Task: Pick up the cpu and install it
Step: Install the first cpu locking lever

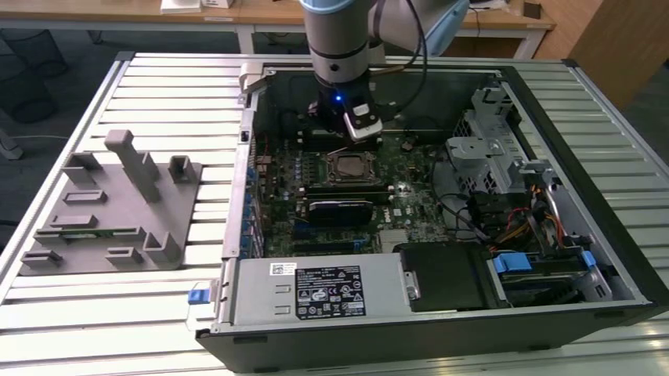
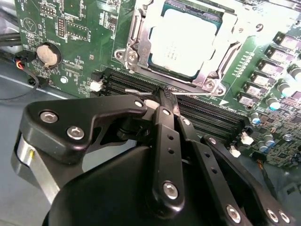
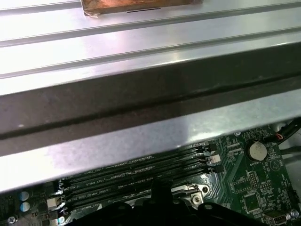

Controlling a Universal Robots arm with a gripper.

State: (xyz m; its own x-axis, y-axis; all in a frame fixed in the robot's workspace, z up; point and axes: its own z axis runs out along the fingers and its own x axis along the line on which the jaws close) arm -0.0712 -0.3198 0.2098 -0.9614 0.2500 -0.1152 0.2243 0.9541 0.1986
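Silvery cpu [image 2: 183, 40] lies seated inside the metal-framed socket [image 2: 140, 44] on the green motherboard [image 2: 84, 23]. Just beside that socket, over the dark memory slots [image 2: 211, 117], hangs the black tool [image 2: 162, 98], its fingers pressed together with nothing between them.

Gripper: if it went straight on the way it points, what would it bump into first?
Most likely the memory slots beside the socket, not the cpu sitting in it. In the second wrist view the gripper aims at those slots, though depth is unclear.
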